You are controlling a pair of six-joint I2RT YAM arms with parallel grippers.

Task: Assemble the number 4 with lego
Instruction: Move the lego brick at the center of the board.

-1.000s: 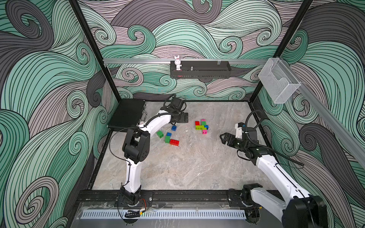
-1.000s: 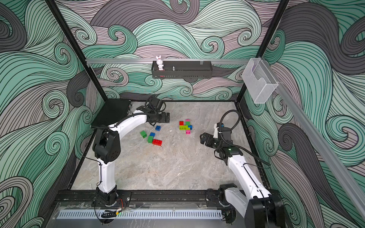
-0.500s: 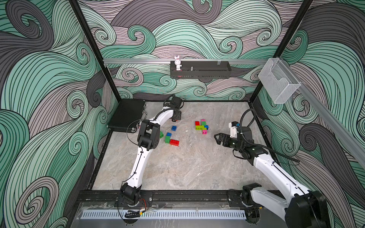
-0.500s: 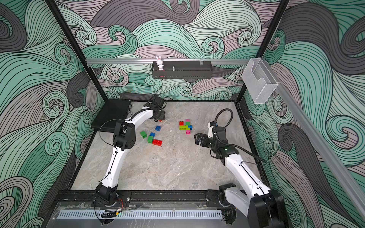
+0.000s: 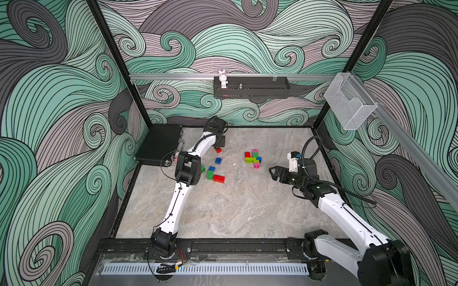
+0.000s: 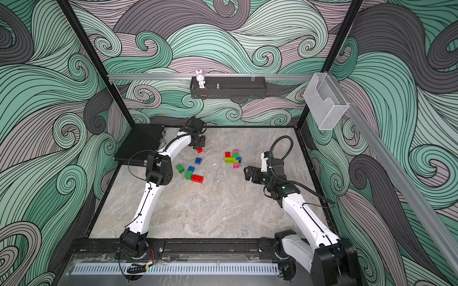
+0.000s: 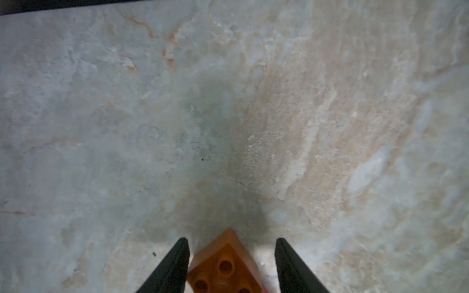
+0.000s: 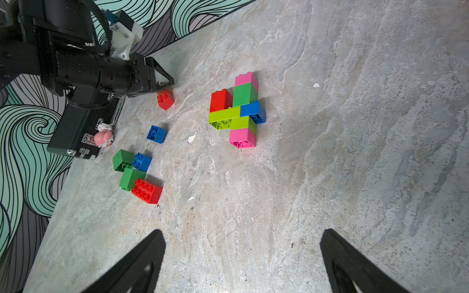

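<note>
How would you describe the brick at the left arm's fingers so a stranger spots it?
Find the black case in the far corner. Beside it, between the left arm's fingers, sits a small red brick. It's alone behind the loose blue, green and red bricks.

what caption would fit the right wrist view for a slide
Open right jaws face the part-built lego cluster; beyond, the left arm beside a red brick.

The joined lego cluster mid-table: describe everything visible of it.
The joined lego cluster is glossy plastic, lying flat on the stone-look table. A column runs pink, dark green, lime, pink; a red brick and a long lime brick branch off one side, a blue brick off the other. It roughly resembles a 4. Neither arm's jaws touch it; loose bricks lie apart.
</note>
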